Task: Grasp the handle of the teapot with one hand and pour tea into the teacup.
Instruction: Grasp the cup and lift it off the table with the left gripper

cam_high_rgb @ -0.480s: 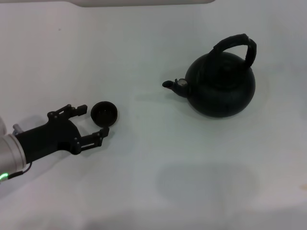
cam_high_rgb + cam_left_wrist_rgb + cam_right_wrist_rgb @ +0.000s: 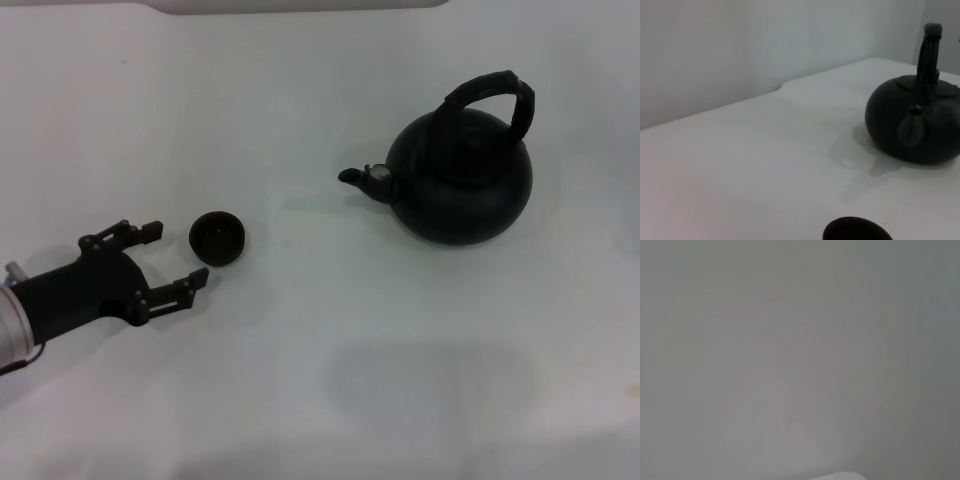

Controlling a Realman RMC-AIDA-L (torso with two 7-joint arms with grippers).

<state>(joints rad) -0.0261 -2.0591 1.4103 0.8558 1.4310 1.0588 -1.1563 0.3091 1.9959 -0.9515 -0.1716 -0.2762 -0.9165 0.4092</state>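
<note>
Nothing is poured yet: the teapot (image 2: 460,178) sits untouched, its handle (image 2: 492,92) free, well apart from the teacup (image 2: 217,237), beside which the left gripper (image 2: 172,257) waits, fingers spread and empty.

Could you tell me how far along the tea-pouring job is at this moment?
Little is done. The teacup sits upright on the table, with the open left end effector just beside it, not touching. The teapot stands untouched, its handle free. Grasping, lifting and pouring all remain.

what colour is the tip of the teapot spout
Black, like the rest of the matte black teapot; the head view shows it best.
</note>
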